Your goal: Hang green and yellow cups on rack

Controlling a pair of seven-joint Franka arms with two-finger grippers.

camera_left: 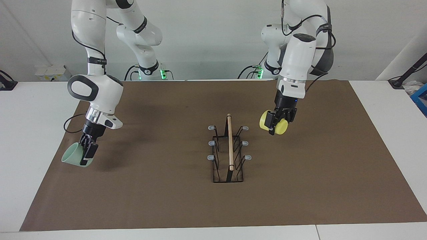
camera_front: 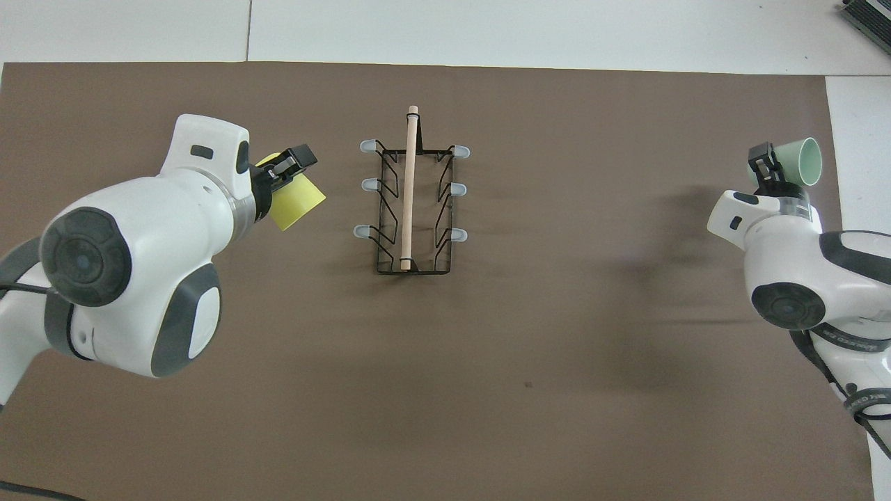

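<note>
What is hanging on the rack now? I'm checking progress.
Nothing: all six prongs of the rack are bare. The yellow cup and the green cup are each held clear of it.

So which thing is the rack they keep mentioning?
Look at the middle of the brown mat. The rack is the black wire stand there, with six grey-tipped prongs. Unlike the cups, it has a wooden rod along its top.

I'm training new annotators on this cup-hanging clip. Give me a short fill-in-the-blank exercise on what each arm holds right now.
1. The left gripper is shut on the ____ cup.
2. The right gripper is shut on the ____ cup.
3. The number of cups hanging on the rack is ____.
4. The rod on top of the rack is made of ____.

Missing words: yellow; green; zero; wood
</note>
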